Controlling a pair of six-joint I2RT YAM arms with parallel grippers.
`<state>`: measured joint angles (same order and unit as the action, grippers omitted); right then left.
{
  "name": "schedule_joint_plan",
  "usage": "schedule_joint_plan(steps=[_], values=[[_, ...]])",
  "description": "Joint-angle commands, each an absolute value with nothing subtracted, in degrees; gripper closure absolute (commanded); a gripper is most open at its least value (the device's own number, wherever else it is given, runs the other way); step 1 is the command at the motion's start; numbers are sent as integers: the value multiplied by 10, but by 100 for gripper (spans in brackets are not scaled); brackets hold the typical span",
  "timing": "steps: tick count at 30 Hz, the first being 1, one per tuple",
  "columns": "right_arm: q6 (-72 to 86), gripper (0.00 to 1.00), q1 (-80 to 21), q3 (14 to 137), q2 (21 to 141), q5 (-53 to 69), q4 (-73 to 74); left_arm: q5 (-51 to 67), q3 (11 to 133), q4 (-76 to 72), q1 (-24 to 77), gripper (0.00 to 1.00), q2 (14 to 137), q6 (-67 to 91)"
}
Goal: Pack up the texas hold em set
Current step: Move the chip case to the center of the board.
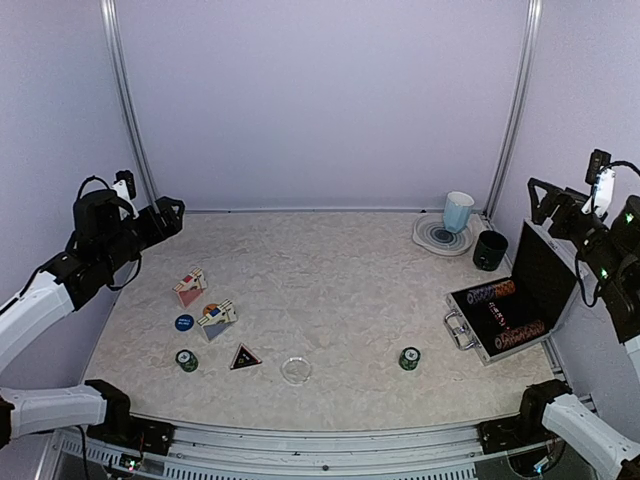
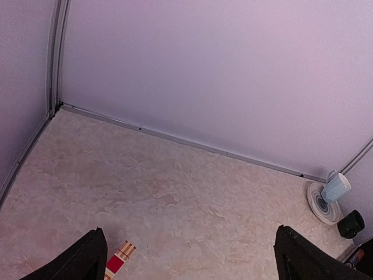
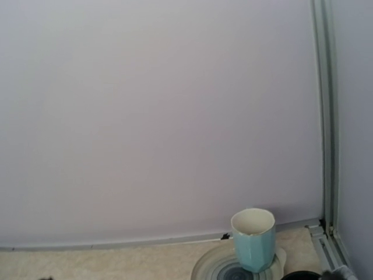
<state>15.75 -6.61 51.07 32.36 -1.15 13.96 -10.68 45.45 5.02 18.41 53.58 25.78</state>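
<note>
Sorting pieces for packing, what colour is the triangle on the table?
Mostly black, with some red on it. The triangle shows best in the top external view.

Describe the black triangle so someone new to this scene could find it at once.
Start at the open silver briefcase on the right side of the table, then cross to the loose pieces on the left. At that group's near edge, between a green chip stack and a clear disc, lies the black triangle: the only three-cornered piece, its neighbours being round.

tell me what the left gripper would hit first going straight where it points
Likely the lilac back wall, above the bare beige marbled tabletop; the left gripper has open jaws with nothing between. Depth is unclear.
</note>
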Motion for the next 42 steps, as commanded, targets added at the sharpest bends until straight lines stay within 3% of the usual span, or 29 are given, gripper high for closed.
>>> schedule_joint_plan(steps=[1, 11, 19, 23, 32, 42], values=[[168, 1, -64, 529, 323, -23, 152, -90, 475, 52, 191, 1, 543, 280], [182, 1, -63, 439, 253, 60, 79, -75, 478, 41, 195, 1, 548, 290], [195, 1, -64, 487, 421, 143, 192, -123, 485, 95, 213, 1, 554, 257], [213, 1, -72, 508, 490, 112, 231, -137, 483, 133, 214, 1, 563, 243], [249, 1, -186, 551, 689, -83, 297, -116, 452, 105, 220, 1, 573, 239], [266, 1, -199, 549, 800, -87, 234, -112, 432, 107, 220, 1, 581, 239]])
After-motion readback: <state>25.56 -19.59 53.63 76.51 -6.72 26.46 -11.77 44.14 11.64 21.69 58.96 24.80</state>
